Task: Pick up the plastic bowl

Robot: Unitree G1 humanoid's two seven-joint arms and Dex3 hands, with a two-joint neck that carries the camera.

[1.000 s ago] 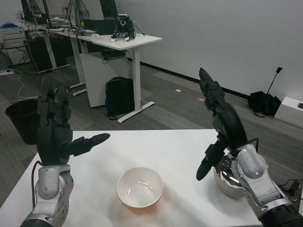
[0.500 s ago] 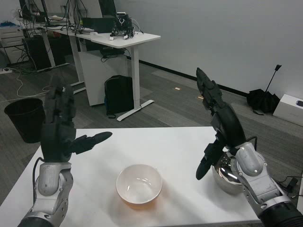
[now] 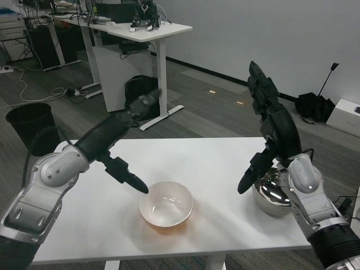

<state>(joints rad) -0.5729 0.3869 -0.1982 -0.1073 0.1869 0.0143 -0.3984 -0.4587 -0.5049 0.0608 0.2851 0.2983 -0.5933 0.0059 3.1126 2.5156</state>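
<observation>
Here you have the white table (image 3: 225, 169) with the plastic bowl (image 3: 166, 203) near its front edge, your left hand (image 3: 115, 138) spread and empty just left of the bowl, your right hand (image 3: 270, 126) spread and empty above the metal bowl (image 3: 273, 194).

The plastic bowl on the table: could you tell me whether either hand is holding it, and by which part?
Nothing is held. The left hand is open, its thumb tip near the plastic bowl rim; the right hand is open, raised beside the metal bowl.
</observation>
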